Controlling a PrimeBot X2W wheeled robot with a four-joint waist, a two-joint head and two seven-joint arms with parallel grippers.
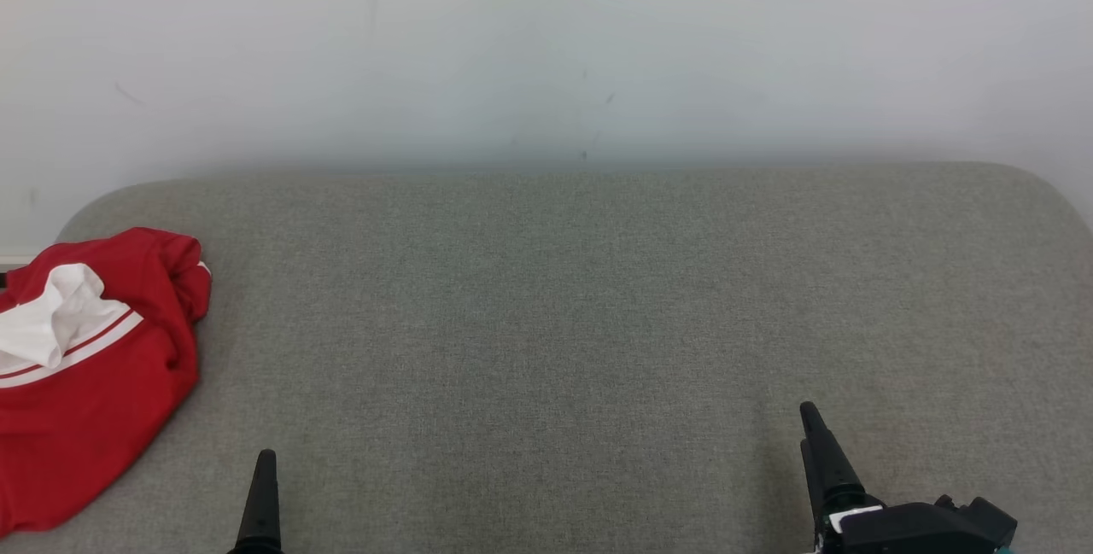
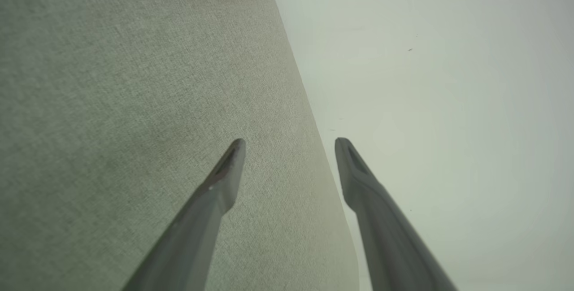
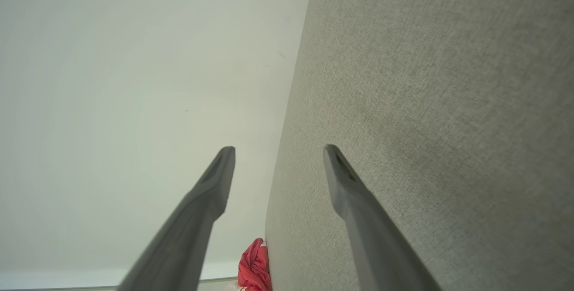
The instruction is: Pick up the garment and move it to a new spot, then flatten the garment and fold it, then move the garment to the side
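At the far left of the head view lies the garment (image 1: 94,383), a red top with a white lining and a white stripe; it sits in a loose, rumpled heap near the left end of the grey fabric surface (image 1: 546,323), and the picture's left edge cuts part of it off; nothing touches it. To its right, at the bottom of that view, one dark finger (image 1: 260,498) of the left gripper (image 2: 290,141) points up over bare cloth, well apart from the garment; in the left wrist view its two fingers stand spread wide with nothing between them, one over the grey surface and the other against the pale wall (image 2: 448,102), while a scrap of red shows at the top edge. The middle of the surface carries nothing; the white wall rises behind its far edge. At the lower right of the head view a finger (image 1: 824,451) of the right gripper (image 3: 279,147) rises from its black body; in the right wrist view its fingers are likewise spread and hold nothing; a small red fold of the garment shows low between them, far off at the surface's edge.
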